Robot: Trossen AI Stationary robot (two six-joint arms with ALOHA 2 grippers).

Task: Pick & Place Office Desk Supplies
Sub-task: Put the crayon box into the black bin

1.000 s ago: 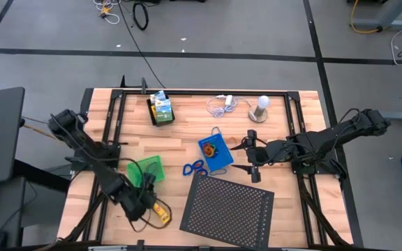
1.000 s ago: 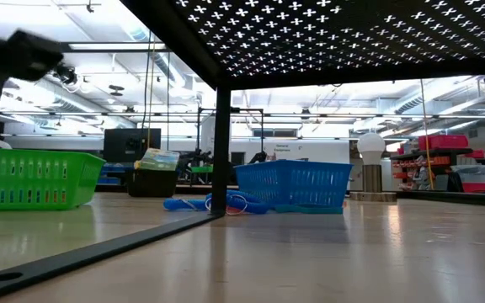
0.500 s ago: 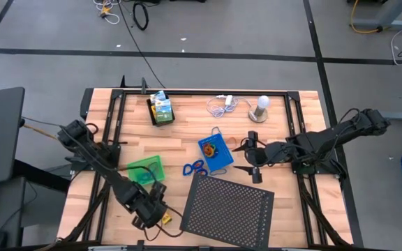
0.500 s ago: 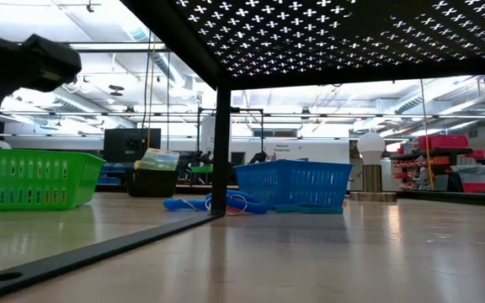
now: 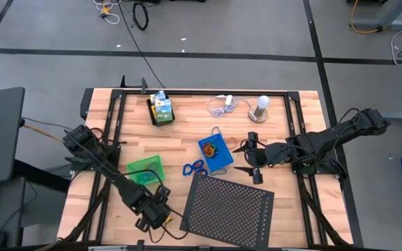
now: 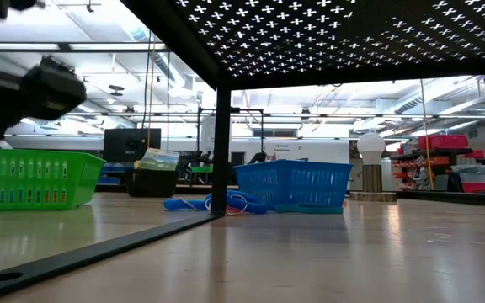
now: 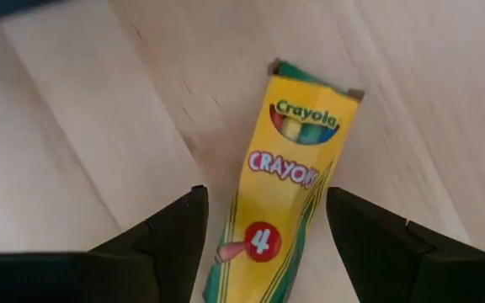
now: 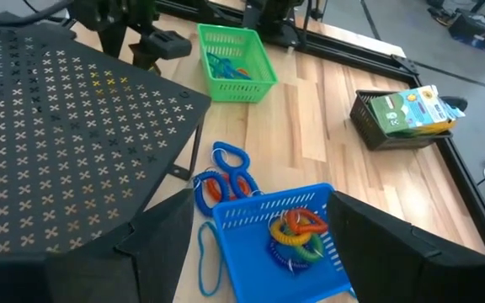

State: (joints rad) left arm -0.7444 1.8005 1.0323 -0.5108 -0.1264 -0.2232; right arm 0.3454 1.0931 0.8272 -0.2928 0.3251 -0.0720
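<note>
Left gripper (image 5: pixel 160 217) sits low over the tabletop (image 5: pixel 187 136) near its front edge, just left of the black perforated sheet (image 5: pixel 225 207). Its fingers (image 7: pixel 162 240) stand spread, one on each side of the crayon box (image 7: pixel 280 202), which lies flat on the wood between them. No finger is seen pressing on the box; whether either one touches it, cannot tell. Box label faces up, its open end pointing away from the wrist. In the high view only a sliver of yellow shows at the gripper.

Right gripper (image 5: pixel 251 162) hangs over the tabletop toward the right edge, just right of the blue tray (image 5: pixel 216 153), fingers wide apart, holding nothing.

Blue tray at mid-table holds coloured loops (image 8: pixel 297 231): orange, green, yellow and blue. More loops (image 8: pixel 226 172), blue and orange, lie on the wood just beside the tray, on its left front side.

Green tray (image 5: pixel 146 169) stands left of centre, near the left arm; a few small coloured items show inside.

Black tray (image 5: pixel 161 111) stands near the back edge, left of centre, with green-white boxes (image 8: pixel 417 109) lying tilted on top of it.

White cable (image 5: pixel 222 106) and bulb (image 5: pixel 260 107) rest near the back edge, right of the black tray.
</note>
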